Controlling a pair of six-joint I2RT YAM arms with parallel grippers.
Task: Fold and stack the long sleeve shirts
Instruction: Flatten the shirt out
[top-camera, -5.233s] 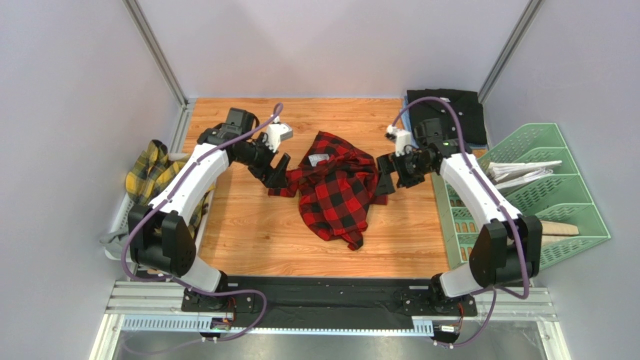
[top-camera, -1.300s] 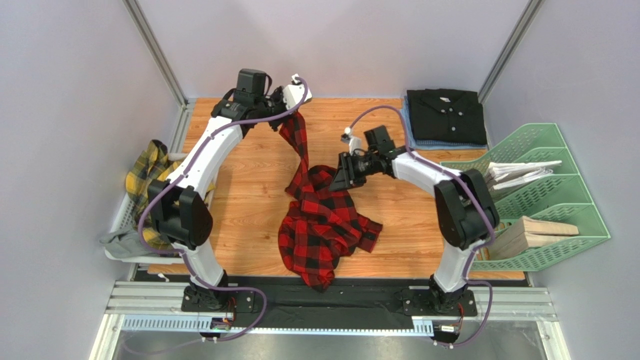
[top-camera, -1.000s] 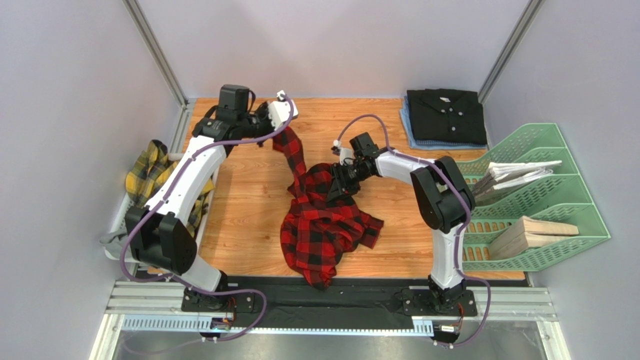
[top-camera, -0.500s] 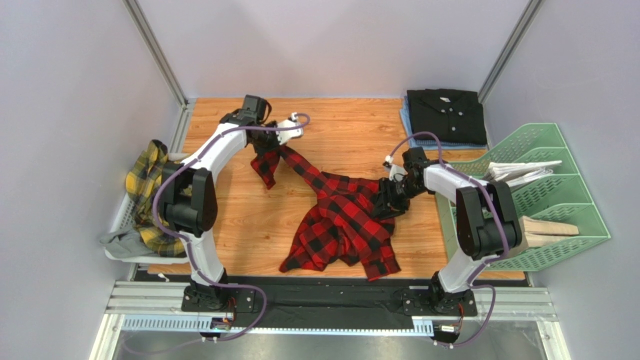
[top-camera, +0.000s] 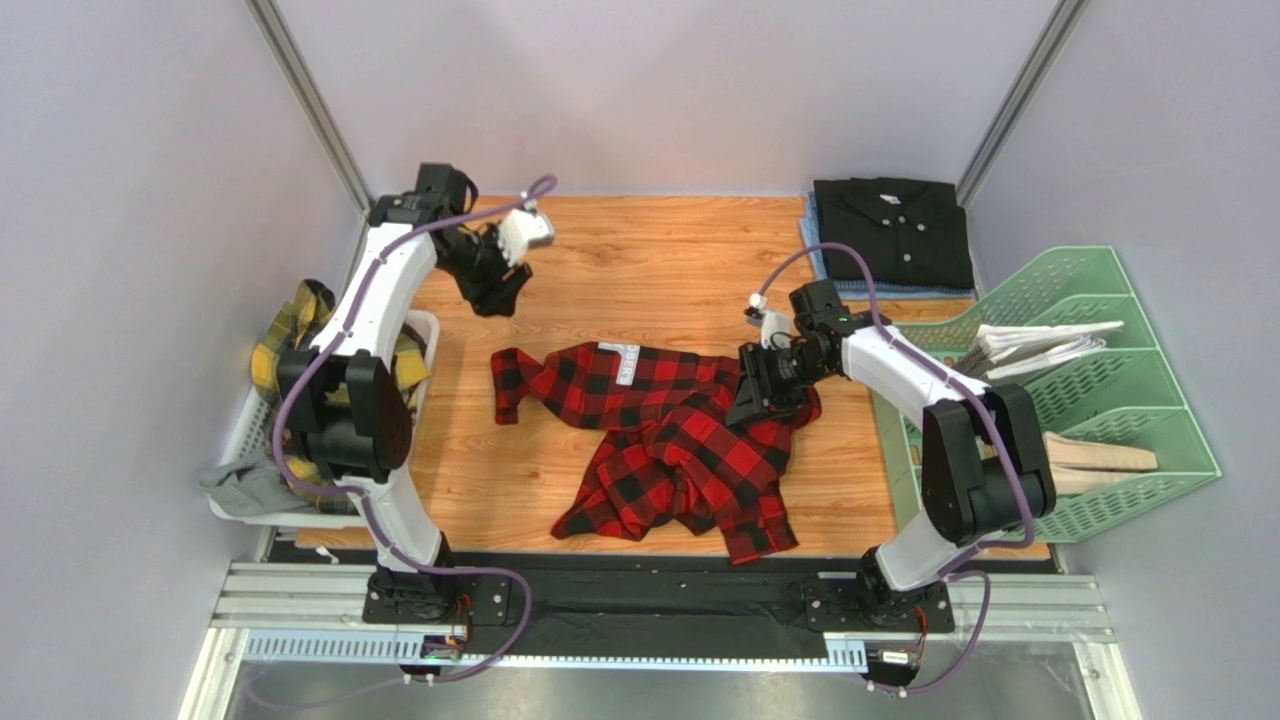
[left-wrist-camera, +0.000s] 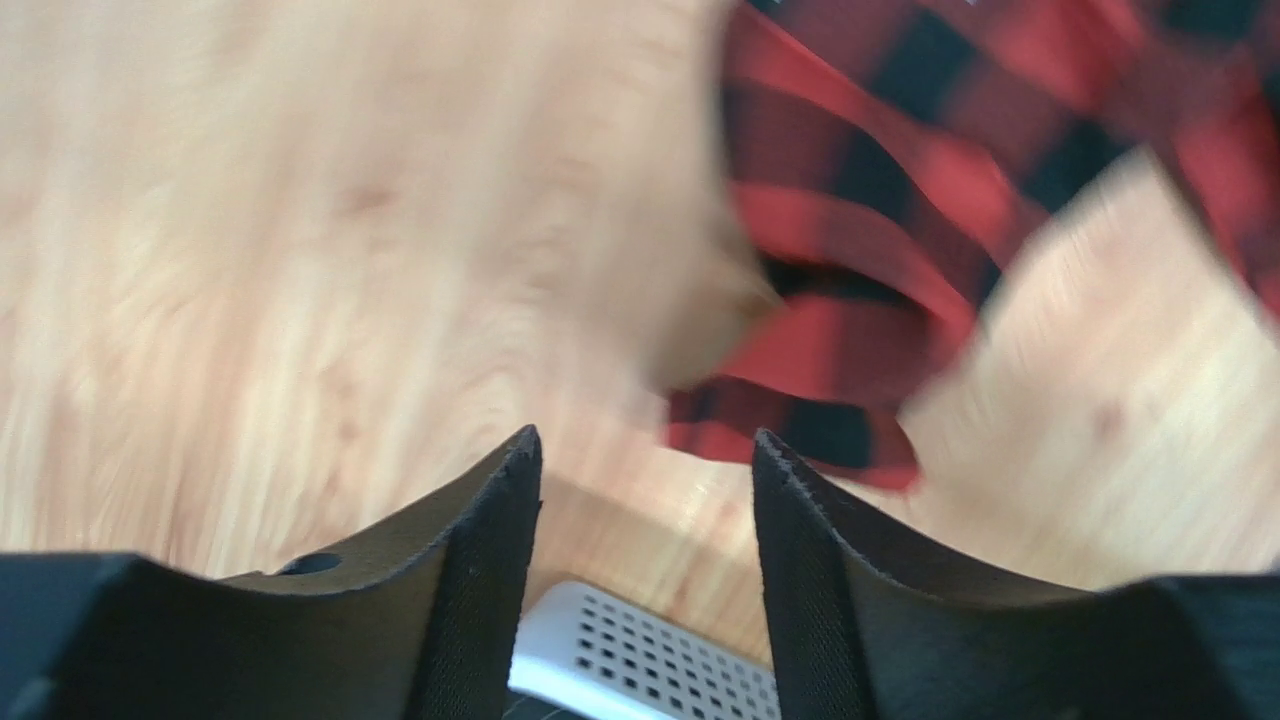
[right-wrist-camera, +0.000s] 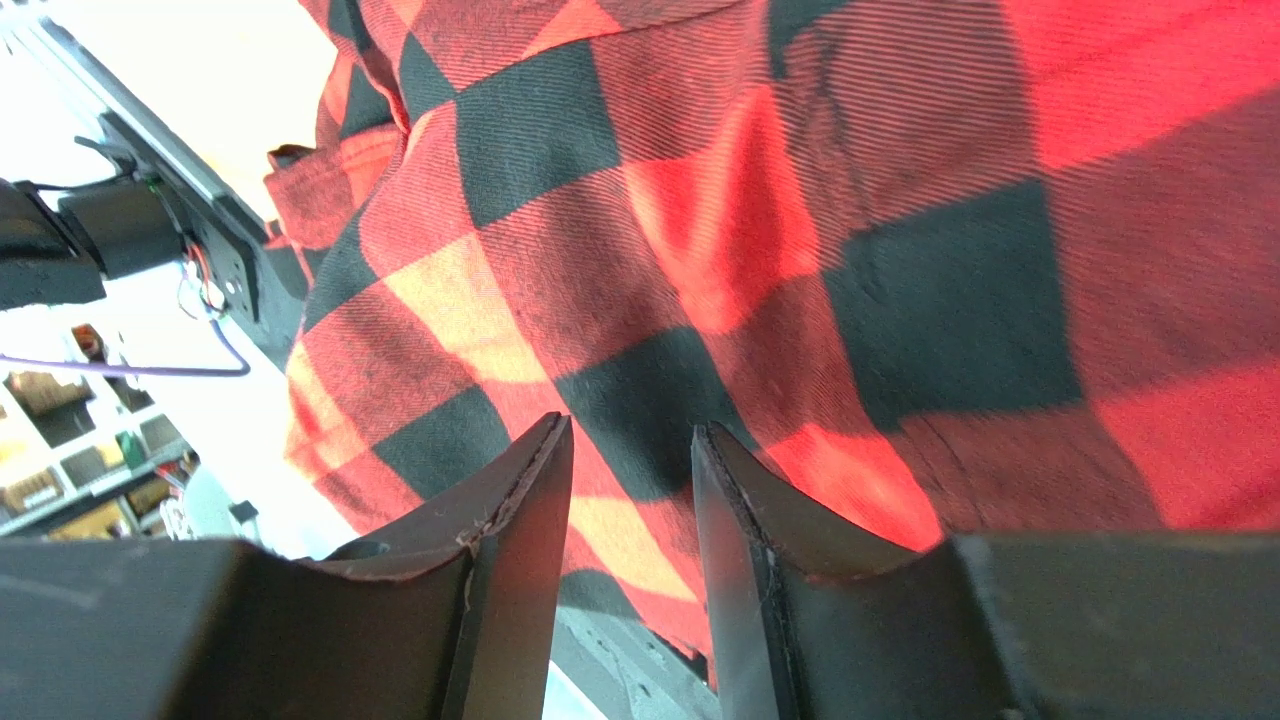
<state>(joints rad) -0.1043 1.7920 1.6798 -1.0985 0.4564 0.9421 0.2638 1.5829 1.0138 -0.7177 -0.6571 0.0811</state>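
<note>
"While the red-and-black checked cloth shirt (top-camera: 661, 435) is lying all bunched up in the middle of the light brown wooden table (top-camera: 496, 495), what is the right claw (top-camera: 756, 398) doing?"

"It is sitting low at the shirt's right edge. In its own camera, its two black fingers (right-wrist-camera: 511, 600) are standing close together. Checked cloth is showing in the thin gap. I cannot tell if it is pinching the cloth or just touching it."

"Is a sleeve sticking out?"

"Yes, one is reaching to the left, and its end is lying flat on the wood. A small white patch (top-camera: 618, 354) is showing near the shirt's far edge."

"What is sitting off to the left side?"

"The yellow-and-dark plaid cloth shirt (top-camera: 293, 348) is lying in a heap in a white plastic basket (top-camera: 229, 450) with little holes."

"And the left claw (top-camera: 493, 293)?"

"It is hanging over the wood, farther back than the sleeve end and apart from it. Its fingers are standing wide apart, and nothing is sitting between them."

"What is lying at the very back?"

"The plain black cloth shirt (top-camera: 891, 225) is lying folded and neat in the far right corner, well apart from the red one. A pale green plastic rack (top-camera: 1104, 383) is standing at the right side."
</note>
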